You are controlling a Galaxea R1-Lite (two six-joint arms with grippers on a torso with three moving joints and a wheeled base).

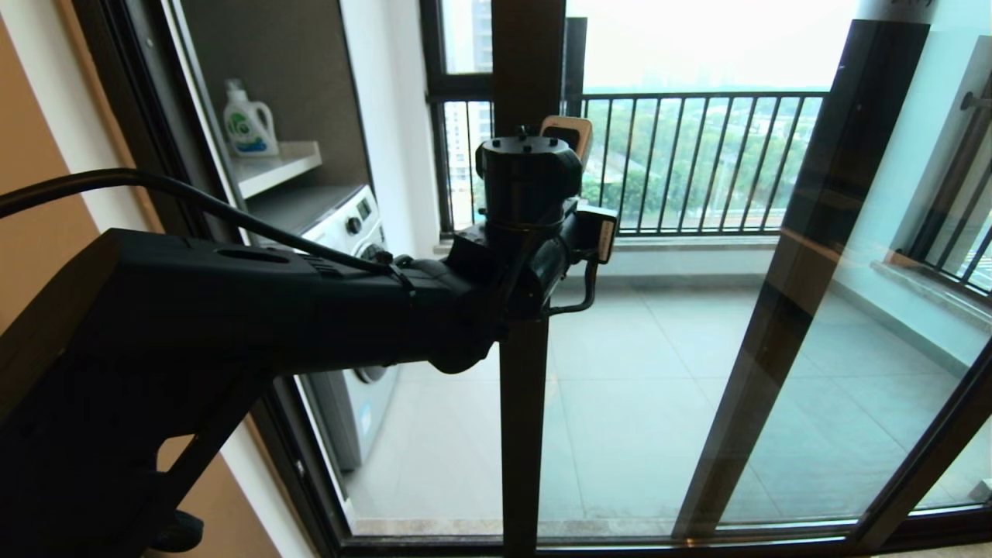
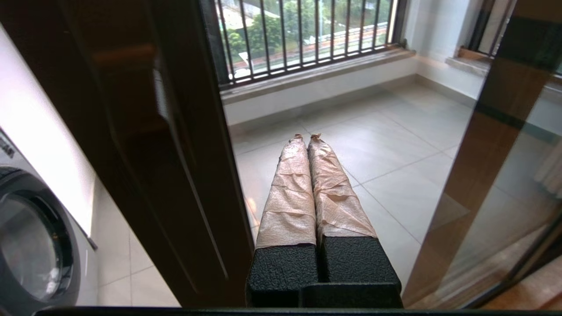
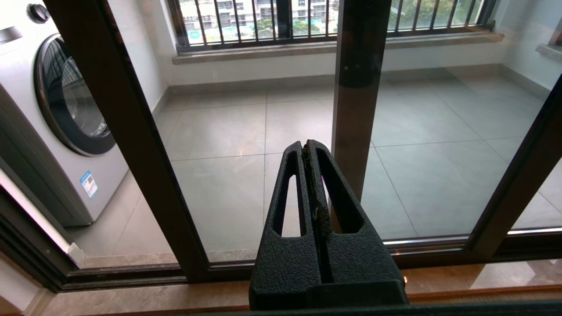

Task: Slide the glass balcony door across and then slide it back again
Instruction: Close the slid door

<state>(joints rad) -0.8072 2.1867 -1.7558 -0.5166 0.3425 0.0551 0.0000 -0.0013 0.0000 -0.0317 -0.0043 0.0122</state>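
The glass balcony door shows as a dark brown upright (image 1: 523, 418) in the middle of the head view, with clear glass (image 1: 643, 372) to its right. My left arm reaches out to that upright at handle height. The left gripper (image 2: 307, 138) is shut with nothing in it, its tape-wrapped fingers (image 2: 290, 197) lying close beside the upright (image 2: 145, 166) on its glass side. One taped fingertip (image 1: 570, 130) peeks out just right of the upright. A short bar handle (image 2: 163, 105) runs along the upright. My right gripper (image 3: 306, 145) is shut, low and back from the door track.
A washing machine (image 1: 349, 232) and a shelf with a detergent bottle (image 1: 248, 120) stand on the balcony at the left. A second dark-framed glass panel (image 1: 783, 310) lies to the right. Railing bars (image 1: 697, 163) close the far side. The floor track (image 3: 439, 245) runs below.
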